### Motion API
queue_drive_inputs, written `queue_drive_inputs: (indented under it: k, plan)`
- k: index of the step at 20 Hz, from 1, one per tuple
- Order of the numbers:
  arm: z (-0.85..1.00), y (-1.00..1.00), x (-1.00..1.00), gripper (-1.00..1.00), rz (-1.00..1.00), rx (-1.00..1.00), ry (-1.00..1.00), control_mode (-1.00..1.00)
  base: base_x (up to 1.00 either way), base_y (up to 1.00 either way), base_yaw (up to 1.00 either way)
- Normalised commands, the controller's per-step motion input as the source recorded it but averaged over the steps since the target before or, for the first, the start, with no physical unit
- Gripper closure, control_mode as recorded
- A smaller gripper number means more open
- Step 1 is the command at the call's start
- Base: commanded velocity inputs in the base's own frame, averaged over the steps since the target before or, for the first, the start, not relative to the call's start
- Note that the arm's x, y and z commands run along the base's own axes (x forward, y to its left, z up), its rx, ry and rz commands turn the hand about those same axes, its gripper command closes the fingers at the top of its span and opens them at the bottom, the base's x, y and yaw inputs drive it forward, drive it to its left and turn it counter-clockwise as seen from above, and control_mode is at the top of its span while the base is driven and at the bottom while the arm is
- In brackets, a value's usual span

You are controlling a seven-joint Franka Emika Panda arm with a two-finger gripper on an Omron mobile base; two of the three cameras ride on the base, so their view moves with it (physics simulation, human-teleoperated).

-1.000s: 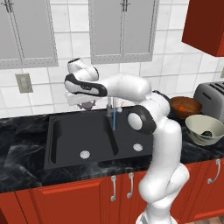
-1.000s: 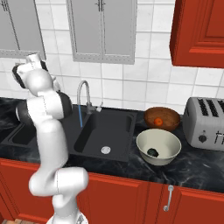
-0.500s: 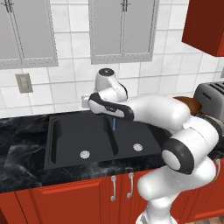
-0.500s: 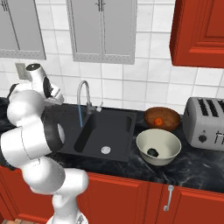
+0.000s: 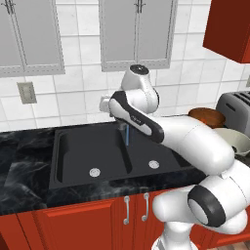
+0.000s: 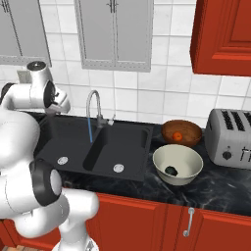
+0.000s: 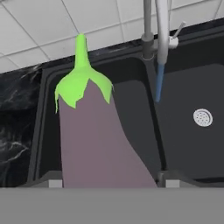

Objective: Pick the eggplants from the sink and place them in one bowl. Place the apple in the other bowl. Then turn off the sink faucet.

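Between the claw (image 7: 107, 180) fingers: pale eggplant (image 7: 94, 135).

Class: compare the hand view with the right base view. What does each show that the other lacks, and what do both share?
Hand view alone: the purple eggplant with its green stem, held close in front of the camera.
Right base view alone: the pale bowl holding a dark eggplant, the brown bowl holding the apple, and the toaster.
Both: the sink, the faucet and its blue stream of running water.
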Motion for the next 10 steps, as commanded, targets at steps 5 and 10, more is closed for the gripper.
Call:
queue_drive_inputs:
  k: [5,10]
  plan:
    - [0.55,-0.33,-0.33,1.0,-0.06,-0.08,0.11,-1.0,0.0,0.0,0.0]
    - [0.35,-0.47,-0.27,1.0,-0.08,-0.09,0.09,-1.0,0.0,0.0,0.0]
